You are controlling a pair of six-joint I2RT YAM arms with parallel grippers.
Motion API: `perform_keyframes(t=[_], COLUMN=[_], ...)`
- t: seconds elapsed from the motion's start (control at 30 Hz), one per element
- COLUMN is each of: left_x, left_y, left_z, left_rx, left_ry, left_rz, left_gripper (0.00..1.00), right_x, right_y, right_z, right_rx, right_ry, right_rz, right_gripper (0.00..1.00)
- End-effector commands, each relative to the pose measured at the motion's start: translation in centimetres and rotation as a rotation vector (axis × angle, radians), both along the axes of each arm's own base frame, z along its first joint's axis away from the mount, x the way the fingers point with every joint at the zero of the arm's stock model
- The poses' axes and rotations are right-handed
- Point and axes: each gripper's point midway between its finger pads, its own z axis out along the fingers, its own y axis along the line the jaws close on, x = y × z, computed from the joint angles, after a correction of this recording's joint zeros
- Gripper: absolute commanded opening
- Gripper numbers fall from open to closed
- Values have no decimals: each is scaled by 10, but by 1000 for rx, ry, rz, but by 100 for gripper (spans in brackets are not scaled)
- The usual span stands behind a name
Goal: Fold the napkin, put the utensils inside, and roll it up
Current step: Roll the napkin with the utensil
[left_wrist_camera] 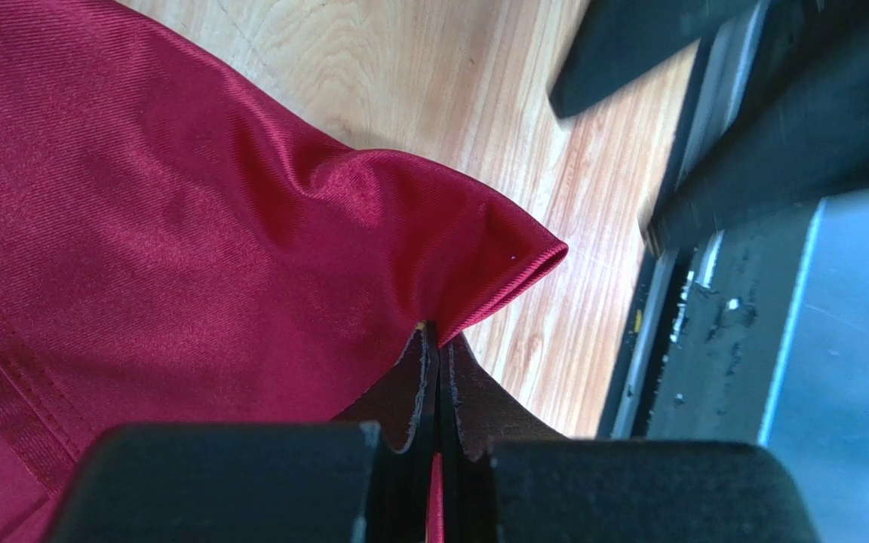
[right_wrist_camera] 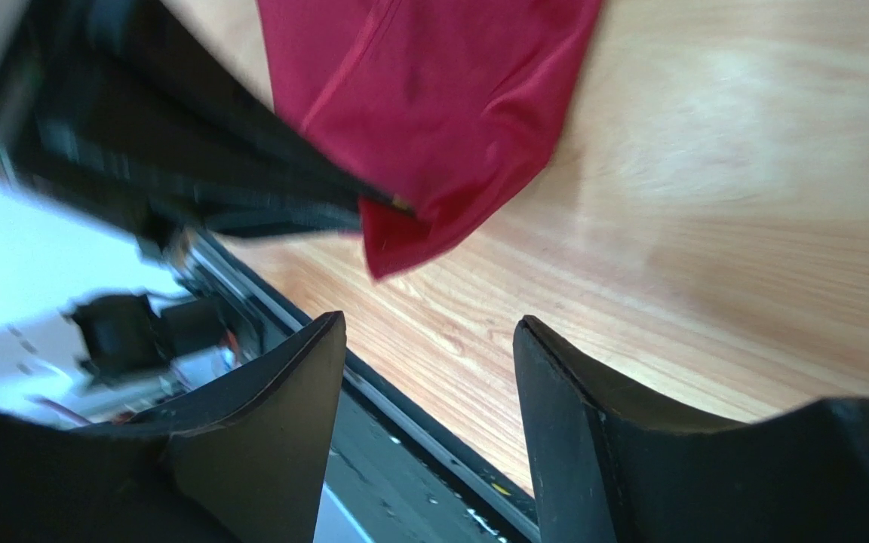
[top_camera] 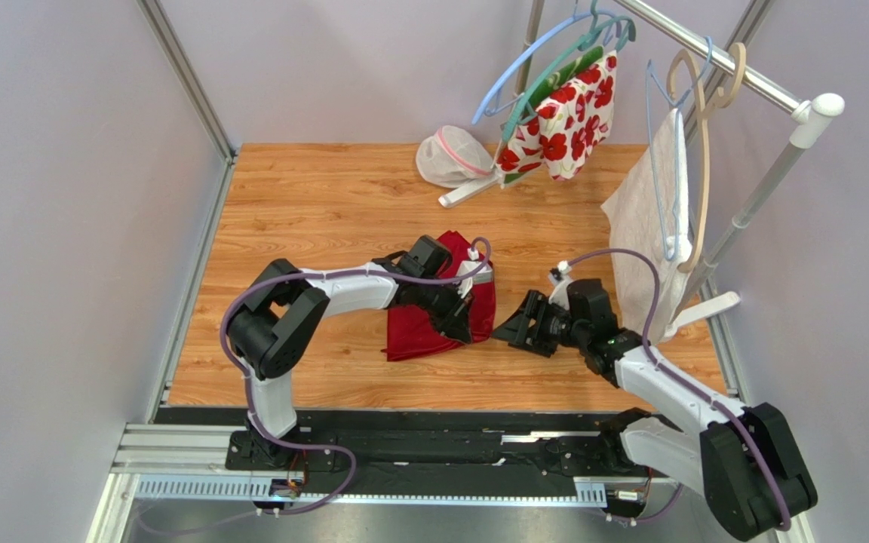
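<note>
The dark red napkin (top_camera: pixel 422 322) lies bunched on the wooden table (top_camera: pixel 326 204), partly under my left arm. My left gripper (top_camera: pixel 471 325) is shut on a corner fold of it; in the left wrist view the cloth (left_wrist_camera: pixel 178 226) rises to a point pinched between the closed fingertips of that gripper (left_wrist_camera: pixel 437 337). My right gripper (top_camera: pixel 515 329) hovers just right of that corner, open and empty. In the right wrist view its fingers (right_wrist_camera: pixel 430 330) frame bare wood, with the napkin's (right_wrist_camera: pixel 439 91) corner a little beyond them. The utensils are out of view.
A clothes rack (top_camera: pixel 768 187) stands at the back right with hangers, a white cloth with red flowers (top_camera: pixel 569 113) and a white towel (top_camera: pixel 637 232). A pale mesh bag (top_camera: pixel 450 158) lies at the back. A black rail (top_camera: pixel 428 436) runs along the near edge.
</note>
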Motion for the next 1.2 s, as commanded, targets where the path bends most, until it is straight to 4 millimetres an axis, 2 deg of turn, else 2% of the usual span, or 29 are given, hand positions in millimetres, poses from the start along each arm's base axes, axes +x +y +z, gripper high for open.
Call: perform_keyframes(t=[0.0, 0.2, 0.33, 0.53, 0.6, 0.67, 0.77, 0.9, 1.17], left_x=[-2, -2, 0, -2, -2, -2, 0, 0, 0], left_y=[-1, 7, 9, 13, 16, 18, 18, 18, 22], left_z=[17, 17, 12, 12, 12, 13, 16, 17, 16], left_rx=[-41, -25, -15, -14, -9, -6, -14, -9, -3], left_ry=[103, 209, 258, 320, 342, 357, 365, 377, 398], left_rz=[-53, -76, -92, -116, -116, -113, -117, -127, -131], left_gripper=[0, 0, 0, 0, 0, 0, 0, 0, 0], right_x=[2, -1, 1, 12, 14, 15, 15, 17, 8], right_y=[21, 25, 19, 16, 22, 25, 33, 43, 65], right_z=[20, 36, 30, 20, 21, 11, 9, 16, 11], right_rx=[-59, -176, -293, -426, -440, -485, -528, -509, -500], right_ry=[-300, -557, -651, -677, -713, -728, -770, -848, -920], right_rz=[111, 168, 181, 201, 235, 287, 345, 360, 496], right_gripper=[59, 60, 61, 61, 61, 61, 60, 61, 60])
